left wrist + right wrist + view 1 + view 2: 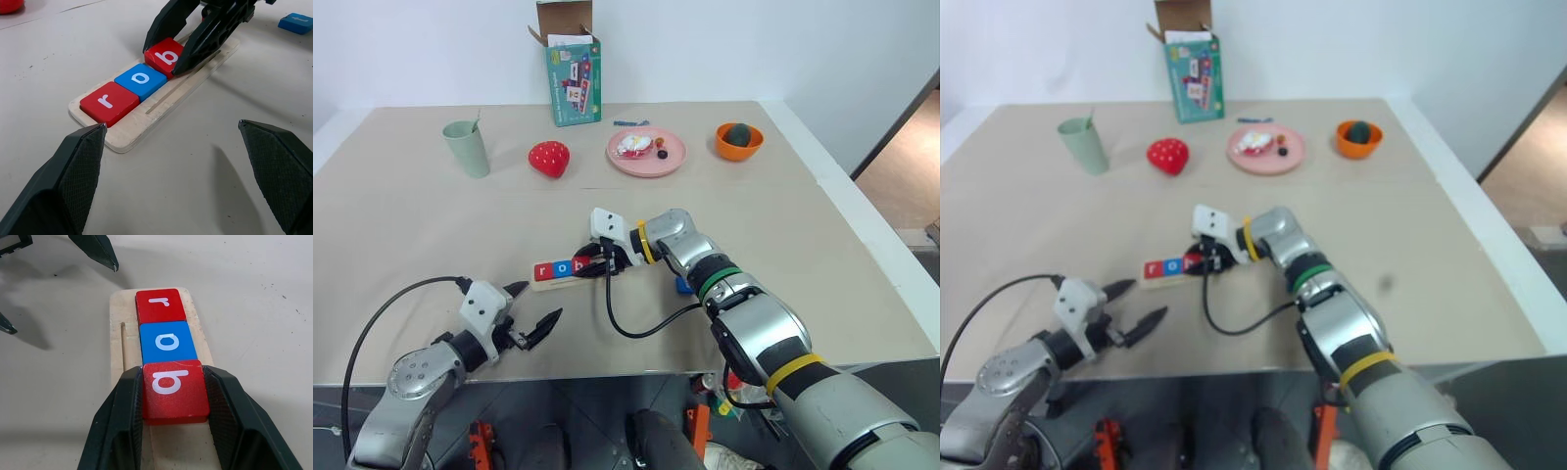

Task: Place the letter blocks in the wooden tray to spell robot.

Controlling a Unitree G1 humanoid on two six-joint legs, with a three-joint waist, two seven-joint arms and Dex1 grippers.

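Right gripper (173, 396) clamped on the red b block (172, 389), holding it on the wooden tray (570, 282) at centre frame of the head views, touching the blue o block (167, 341); red r block (159, 305) sits at the tray's left end. Left gripper (533, 311) spread wide, empty, lower left. One blue block (296, 22) lies apart on the table (431, 225).

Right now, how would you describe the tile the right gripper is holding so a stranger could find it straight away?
Look at the wooden tray lying on the near middle of the table. Three square tiles sit in a row on it: a red r, a blue o and a red b. The one you want is the b, the tile clamped between the black fingers of the right gripper.
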